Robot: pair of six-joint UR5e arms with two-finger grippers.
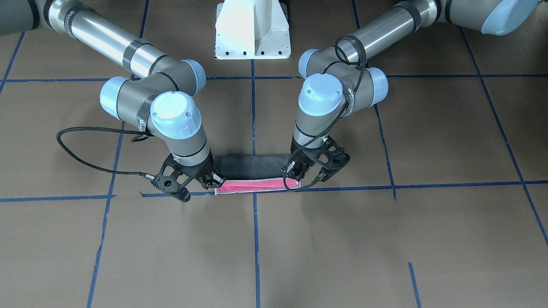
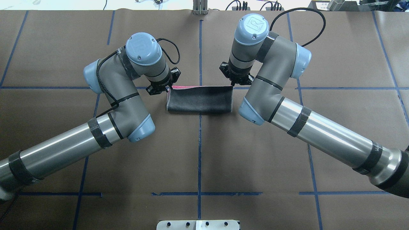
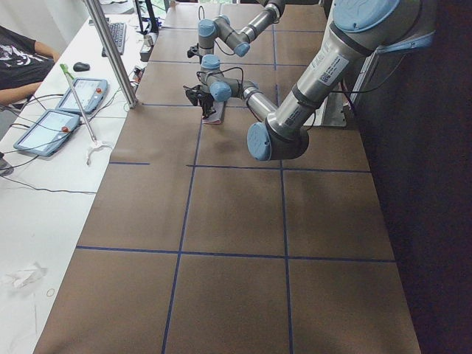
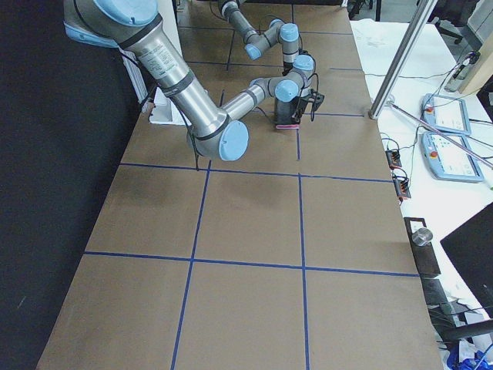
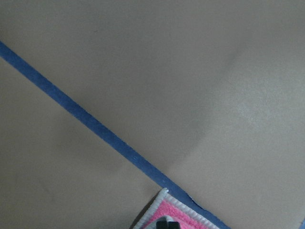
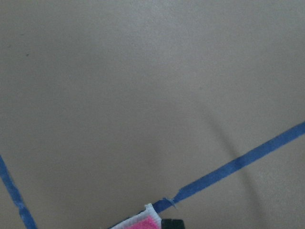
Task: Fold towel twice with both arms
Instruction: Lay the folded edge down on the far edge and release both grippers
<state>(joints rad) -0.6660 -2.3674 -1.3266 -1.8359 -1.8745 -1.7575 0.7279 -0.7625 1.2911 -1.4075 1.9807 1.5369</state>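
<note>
The towel lies at the table's middle as a band, grey face up, with a pink strip and a pale border along its far edge. My left gripper is just opening at the far-edge corner on my left side; it is on the right in the front-facing view. My right gripper is shut on the other far corner. Each wrist view shows a pink corner with a pale border, left and right, low over the brown table. A dark fingertip sits on each.
The white pedestal base stands at my side of the table. Blue tape lines cross the brown surface. A metal pole and tablets stand on the white bench beyond the table's far edge.
</note>
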